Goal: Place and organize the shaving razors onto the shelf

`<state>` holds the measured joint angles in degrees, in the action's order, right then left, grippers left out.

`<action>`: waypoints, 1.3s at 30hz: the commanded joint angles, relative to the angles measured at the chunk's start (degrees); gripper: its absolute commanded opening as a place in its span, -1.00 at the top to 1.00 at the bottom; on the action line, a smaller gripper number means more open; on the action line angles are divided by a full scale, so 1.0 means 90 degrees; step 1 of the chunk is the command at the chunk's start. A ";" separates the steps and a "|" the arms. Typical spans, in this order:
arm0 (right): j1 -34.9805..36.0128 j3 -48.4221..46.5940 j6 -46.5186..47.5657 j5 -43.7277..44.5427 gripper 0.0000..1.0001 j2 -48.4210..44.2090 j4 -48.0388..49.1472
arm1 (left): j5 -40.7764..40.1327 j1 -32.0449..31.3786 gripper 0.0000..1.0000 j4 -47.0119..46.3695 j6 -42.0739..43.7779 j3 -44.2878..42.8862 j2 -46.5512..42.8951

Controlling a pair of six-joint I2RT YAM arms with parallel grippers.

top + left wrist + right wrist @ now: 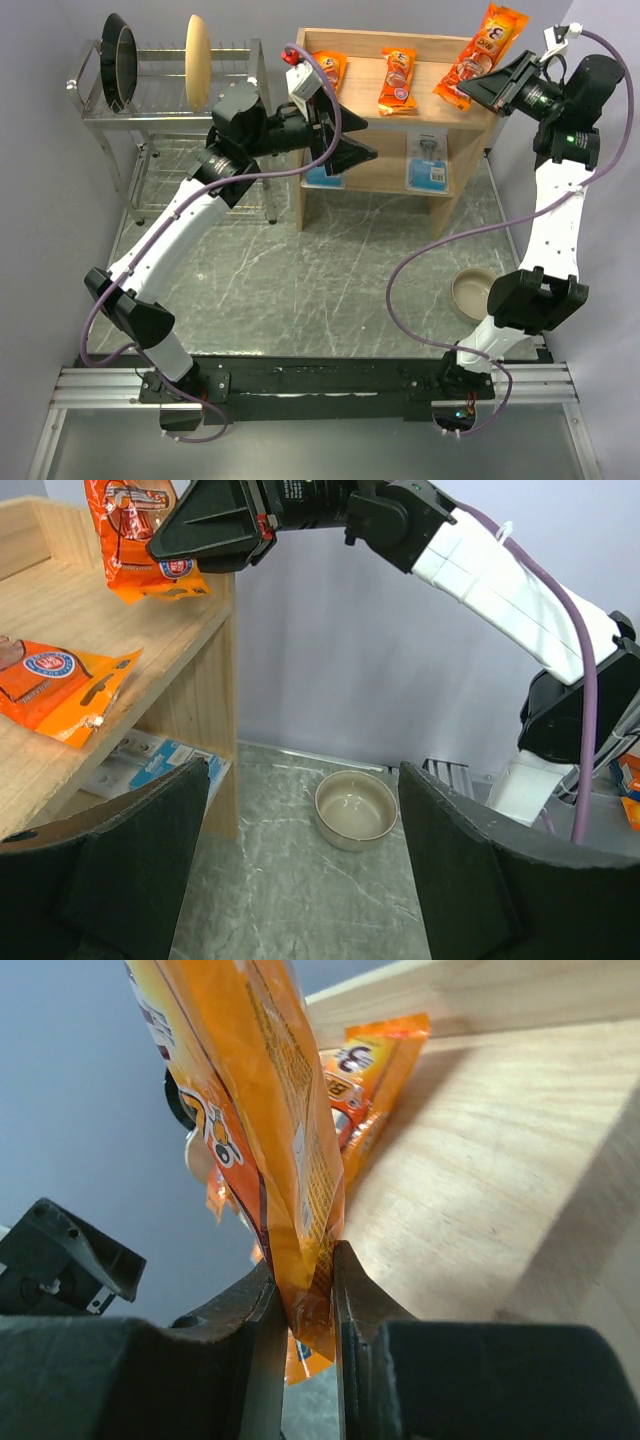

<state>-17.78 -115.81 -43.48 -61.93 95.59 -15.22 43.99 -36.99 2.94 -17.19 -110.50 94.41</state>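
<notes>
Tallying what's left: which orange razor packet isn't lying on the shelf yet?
The rightmost orange packet: the right gripper pinches it over the shelf's right end. The middle packet and left packet lie flat on the top tier.

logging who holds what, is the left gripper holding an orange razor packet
No, the left gripper is open and empty, only the round beige bowl showing between its fingers.

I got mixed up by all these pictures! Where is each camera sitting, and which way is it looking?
Top: high behind the robot, looking down on the shelf; both arms, left claw and right claw show.
Left wrist: beside the left claw, looking toward the bowl; that open claw shows.
Right wrist: beside the right claw, looking along the shelf; that claw pinches an orange packet.
Top and left wrist both see the bowl.
</notes>
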 commanded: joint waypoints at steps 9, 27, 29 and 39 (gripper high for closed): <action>-0.0026 -0.0442 0.0603 0.0836 -0.27 -0.0162 -0.1414 | 0.0200 -0.0030 -0.62 -0.0278 -0.0111 0.0090 -0.0178; 0.0998 0.0744 0.4143 0.1364 -0.40 -0.1645 -0.0525 | -0.0160 -0.0011 -0.58 0.0073 0.0581 0.0451 -0.0519; 0.1252 0.1040 0.5603 0.1684 -0.45 -0.2017 -0.0816 | -0.0288 0.0038 -0.59 0.0171 0.0728 0.0587 -0.0665; 0.1946 0.0329 0.8150 0.2994 -0.39 -0.1725 -0.2185 | -0.0425 0.0311 -0.61 0.0103 0.0660 0.1066 -0.1076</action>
<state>-2.22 -109.43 16.84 -41.45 78.54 -29.76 41.12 -35.03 5.28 -11.68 -101.62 87.24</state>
